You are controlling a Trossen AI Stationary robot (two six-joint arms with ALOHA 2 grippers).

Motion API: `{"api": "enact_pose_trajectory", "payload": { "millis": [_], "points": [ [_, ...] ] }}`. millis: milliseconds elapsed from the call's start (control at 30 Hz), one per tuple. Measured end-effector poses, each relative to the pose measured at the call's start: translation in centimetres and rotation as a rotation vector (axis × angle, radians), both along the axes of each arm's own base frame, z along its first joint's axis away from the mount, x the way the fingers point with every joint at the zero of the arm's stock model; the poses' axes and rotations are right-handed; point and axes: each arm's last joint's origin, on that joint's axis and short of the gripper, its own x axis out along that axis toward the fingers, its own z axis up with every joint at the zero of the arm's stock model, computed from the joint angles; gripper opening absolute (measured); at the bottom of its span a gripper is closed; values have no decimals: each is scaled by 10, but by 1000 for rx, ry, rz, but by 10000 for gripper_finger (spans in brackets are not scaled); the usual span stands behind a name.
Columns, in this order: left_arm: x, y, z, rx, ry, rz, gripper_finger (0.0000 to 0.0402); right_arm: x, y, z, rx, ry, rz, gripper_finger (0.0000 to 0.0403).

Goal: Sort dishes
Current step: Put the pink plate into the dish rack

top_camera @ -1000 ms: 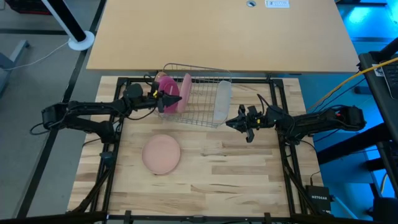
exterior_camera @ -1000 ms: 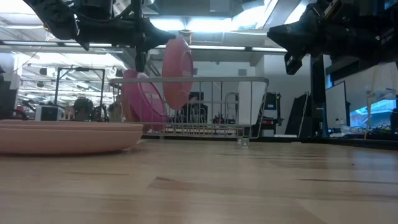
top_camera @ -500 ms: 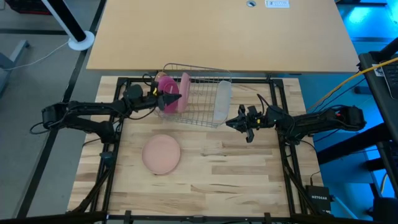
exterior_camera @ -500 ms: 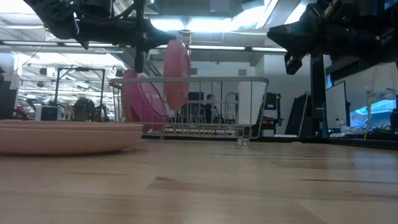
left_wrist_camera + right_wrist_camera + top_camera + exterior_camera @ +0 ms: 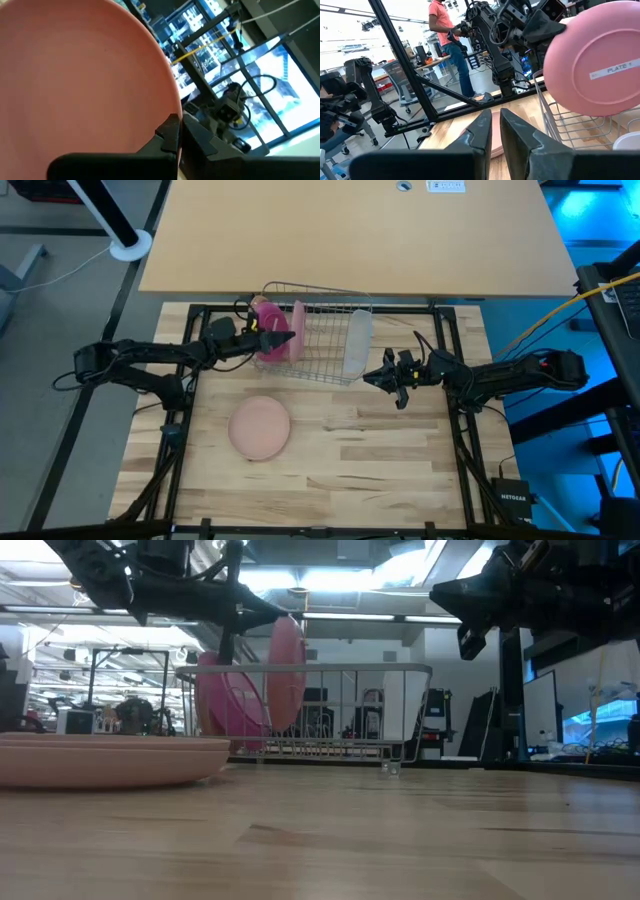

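- L gripper (image 5: 283, 337) pinching pale pink plate (image 5: 298, 330), upright over wire rack (image 5: 325, 330), beside magenta plate (image 5: 268, 343).
- R gripper (image 5: 372, 377) slightly open, empty, by rack.
- Stack of tan plates on desk (image 5: 380, 450).

From above, my left gripper (image 5: 287, 337) covers part of the pink plate (image 5: 298, 330) at the rack (image 5: 325, 340), so where my fingers meet its rim is hidden; the magenta plate (image 5: 268, 340) behind it in the rack is partly covered by my arm; in the low view the stack of tan plates (image 5: 100, 760) before the rack is cut off at the edge; my wrist camera sees only part of the pink plate.
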Motion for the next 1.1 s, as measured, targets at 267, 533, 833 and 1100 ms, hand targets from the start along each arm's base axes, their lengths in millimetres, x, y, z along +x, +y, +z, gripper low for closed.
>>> {"api": "enact_pose_trajectory", "payload": {
  "millis": [267,533,833,1100],
  "points": [
    [-1,10,4,3,-28,70,0,0,0,0,-3,0,-2,44],
    [-5,18,3,-45,-23,128,0,0,0,0,-3,0,0,44],
    [-5,18,3,-42,-25,139,14,0,0,0,-3,1,1,44],
    [-5,18,2,-11,-8,143,17,0,0,0,-2,1,-11,44]
  ]
}}
